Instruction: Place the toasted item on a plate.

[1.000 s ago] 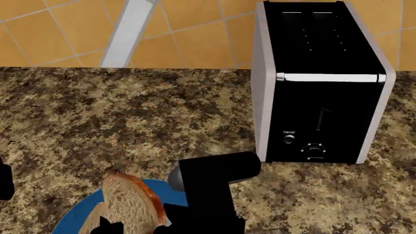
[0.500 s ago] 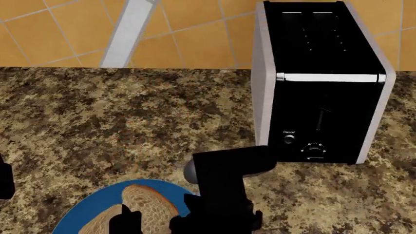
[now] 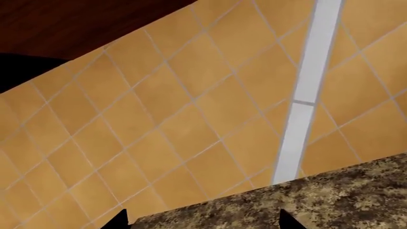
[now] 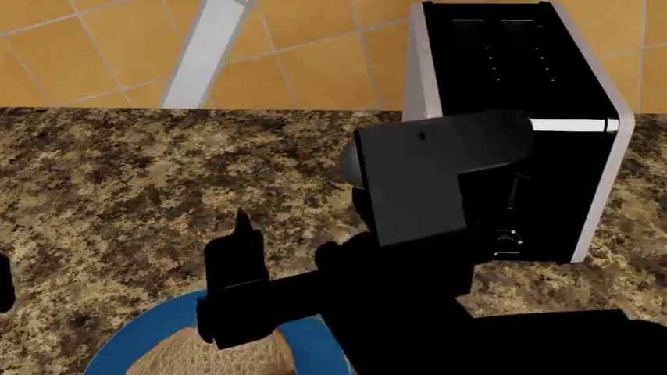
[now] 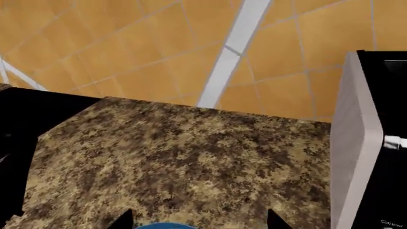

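The toasted item (image 4: 198, 358), a tan slice of bread, lies flat on the blue-rimmed plate (image 4: 117, 350) at the near left of the counter, partly hidden by my right arm. My right gripper (image 5: 197, 222) is open and empty, raised above the plate. One of its fingers (image 4: 243, 246) shows in the head view. A sliver of the plate's blue rim (image 5: 164, 226) shows between the tips in the right wrist view. My left gripper (image 3: 202, 222) is open and empty, facing the tiled wall over the counter's back edge.
A black and silver toaster (image 4: 521, 133) stands at the back right, and also shows in the right wrist view (image 5: 372, 143). The speckled granite counter (image 4: 156, 180) runs to an orange tiled wall (image 4: 94, 47). My right forearm (image 4: 438, 180) blocks the middle of the head view.
My right gripper has let go of the bread and risen from the plate. The bread has gone from tilted in the gripper to lying flat on the plate.
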Available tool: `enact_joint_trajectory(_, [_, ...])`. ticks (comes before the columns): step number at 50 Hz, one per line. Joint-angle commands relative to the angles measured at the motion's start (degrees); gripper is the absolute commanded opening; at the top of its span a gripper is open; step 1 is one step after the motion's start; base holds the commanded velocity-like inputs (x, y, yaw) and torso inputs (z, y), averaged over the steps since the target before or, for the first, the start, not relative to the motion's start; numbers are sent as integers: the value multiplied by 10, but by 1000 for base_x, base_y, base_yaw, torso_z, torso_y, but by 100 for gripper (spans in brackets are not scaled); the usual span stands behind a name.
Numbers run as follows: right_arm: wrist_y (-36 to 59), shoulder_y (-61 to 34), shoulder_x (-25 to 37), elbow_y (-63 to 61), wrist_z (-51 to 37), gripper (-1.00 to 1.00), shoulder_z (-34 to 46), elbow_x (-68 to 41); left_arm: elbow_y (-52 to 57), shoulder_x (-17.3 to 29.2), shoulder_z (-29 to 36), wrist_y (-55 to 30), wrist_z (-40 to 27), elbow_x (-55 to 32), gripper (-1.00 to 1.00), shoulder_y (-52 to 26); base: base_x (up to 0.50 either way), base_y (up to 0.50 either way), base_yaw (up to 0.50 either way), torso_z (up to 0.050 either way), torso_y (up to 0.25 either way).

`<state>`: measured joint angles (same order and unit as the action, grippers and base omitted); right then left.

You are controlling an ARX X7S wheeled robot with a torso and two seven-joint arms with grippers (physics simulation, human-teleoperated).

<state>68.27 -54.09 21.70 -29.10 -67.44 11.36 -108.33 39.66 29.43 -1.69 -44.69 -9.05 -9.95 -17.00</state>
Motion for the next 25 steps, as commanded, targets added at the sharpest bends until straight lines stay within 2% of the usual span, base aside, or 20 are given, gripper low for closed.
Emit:
enact_joint_trajectory(1, [-3, -128, 75, 4, -69, 100, -7, -78, 27, 14, -8, -42, 5, -11, 100, -27, 0, 0, 0, 0, 0])
enact_joint_trajectory(10, [-16, -205, 164, 12, -108, 100, -24, -154, 53, 31, -6, -99, 12, -23, 100, -81, 0, 0, 0, 0, 0])
enact_joint_trajectory(14, [-15, -241, 190, 22, -119, 100, -18, -172, 62, 39, -4, -117, 14, -26, 100, -98, 0, 0, 0, 0, 0])
enact_joint_trajectory(18, [2, -317, 211, 62, -124, 100, 3, -181, 76, 49, -7, -145, 19, -34, 100, -123, 0, 0, 0, 0, 0])
enact_joint_trajectory(25, [27, -372, 236, 97, -119, 100, 19, -178, 91, 59, -18, -165, 22, -39, 100, -132, 0, 0, 0, 0, 0])
